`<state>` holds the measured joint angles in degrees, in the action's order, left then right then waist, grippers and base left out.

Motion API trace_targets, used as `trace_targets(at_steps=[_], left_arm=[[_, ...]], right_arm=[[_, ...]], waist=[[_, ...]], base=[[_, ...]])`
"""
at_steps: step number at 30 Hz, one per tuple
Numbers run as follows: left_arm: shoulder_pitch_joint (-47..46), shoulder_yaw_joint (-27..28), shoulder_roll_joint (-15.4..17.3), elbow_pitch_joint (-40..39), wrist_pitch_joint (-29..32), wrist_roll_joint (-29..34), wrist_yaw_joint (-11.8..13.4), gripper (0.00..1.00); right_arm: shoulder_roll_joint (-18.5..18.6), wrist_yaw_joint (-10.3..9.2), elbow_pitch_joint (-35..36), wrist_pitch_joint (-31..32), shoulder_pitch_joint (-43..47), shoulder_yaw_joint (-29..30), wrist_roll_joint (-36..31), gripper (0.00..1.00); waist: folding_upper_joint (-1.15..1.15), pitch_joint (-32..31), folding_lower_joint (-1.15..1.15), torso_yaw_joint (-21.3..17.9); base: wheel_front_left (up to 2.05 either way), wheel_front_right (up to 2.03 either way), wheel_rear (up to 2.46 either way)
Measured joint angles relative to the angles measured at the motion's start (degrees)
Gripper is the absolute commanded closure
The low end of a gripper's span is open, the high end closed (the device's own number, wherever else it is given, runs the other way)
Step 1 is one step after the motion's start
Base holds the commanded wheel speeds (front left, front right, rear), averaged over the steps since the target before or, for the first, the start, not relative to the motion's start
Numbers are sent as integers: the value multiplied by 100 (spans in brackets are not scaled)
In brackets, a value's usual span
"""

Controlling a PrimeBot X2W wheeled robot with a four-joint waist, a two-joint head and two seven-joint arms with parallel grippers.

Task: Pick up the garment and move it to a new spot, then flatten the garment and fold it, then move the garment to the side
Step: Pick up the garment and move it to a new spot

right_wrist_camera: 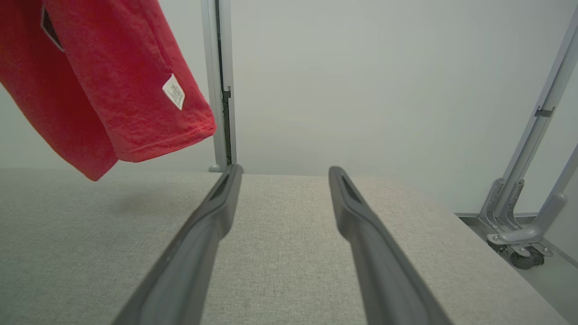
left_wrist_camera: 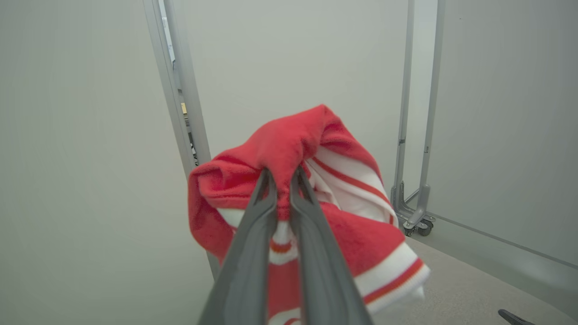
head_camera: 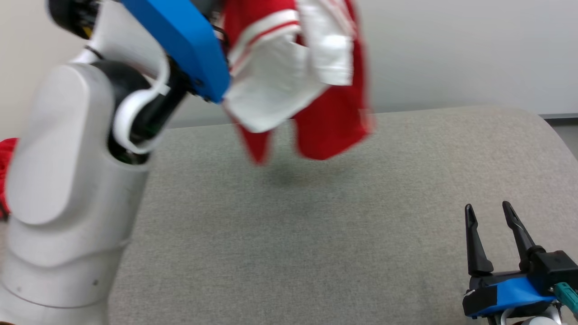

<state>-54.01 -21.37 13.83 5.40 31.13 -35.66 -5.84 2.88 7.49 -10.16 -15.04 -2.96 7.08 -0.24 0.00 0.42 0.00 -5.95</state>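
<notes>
The garment (head_camera: 298, 76) is red with white panels and red-striped white trim. It hangs in the air above the grey table (head_camera: 316, 225), its lower hems clear of the surface. In the left wrist view my left gripper (left_wrist_camera: 282, 178) is shut on a bunched red fold of the garment (left_wrist_camera: 289, 144). My raised left arm (head_camera: 176, 45) reaches to the top of the head view. My right gripper (head_camera: 487, 212) stands open low over the table's near right, with nothing between its fingers (right_wrist_camera: 212, 216). The right wrist view shows the garment's red hem (right_wrist_camera: 113, 90) with a white label up at the left.
More red cloth (head_camera: 5, 158) lies at the far left edge behind my left arm. Pale walls and a metal frame on castors (right_wrist_camera: 519, 225) stand behind and right of the table. The table's right edge curves down near the frame.
</notes>
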Motion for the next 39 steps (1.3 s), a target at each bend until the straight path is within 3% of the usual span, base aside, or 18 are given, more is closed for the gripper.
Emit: trace_targets(at_steps=[5,9,16,20,21,23,24,25,30,39], left_arm=[[654,-263,-428,-87,-307,-115,83,100],[1517,-367,-445,497,-678,-112,144,100],[2286,-403,119,2327,-1726,455,194,100],[2302,-554,314,3036,-2242,708,71,100],[2293,-553,320,3179,-2381,710,64,96],[2242,-532,318,3411,-2726,742,37,54],[2199,-508,305,3506,-2903,740,23,13],[2160,-478,279,3579,-3097,726,16,0],[1965,-387,197,3955,-3908,710,-10,0],[2197,-412,5,4183,-4495,691,-32,0]], right_arm=[[0,0,13,0,-21,55,103,0],[0,0,38,0,-90,81,154,0],[0,0,81,0,-321,80,237,0],[0,0,82,0,-376,108,237,0],[0,0,71,0,-385,110,237,0],[0,0,56,0,-409,98,235,0],[0,0,46,0,-420,91,234,0],[0,0,37,0,-422,83,234,0],[0,0,14,0,-492,3,180,0],[-1,0,-15,0,-477,-176,136,0]], waist=[[0,186,1,-166],[0,408,0,-250],[0,873,1,-351],[0,1042,1,-324],[0,1069,1,-305],[0,1101,1,-265],[0,1109,1,-247],[0,1113,1,-227],[0,1041,1,-109],[0,694,1,147]], base=[[0,0,0],[0,0,0],[0,0,0],[0,0,0],[0,0,0],[0,0,0],[0,0,0],[0,0,0],[0,0,0],[0,0,0]])
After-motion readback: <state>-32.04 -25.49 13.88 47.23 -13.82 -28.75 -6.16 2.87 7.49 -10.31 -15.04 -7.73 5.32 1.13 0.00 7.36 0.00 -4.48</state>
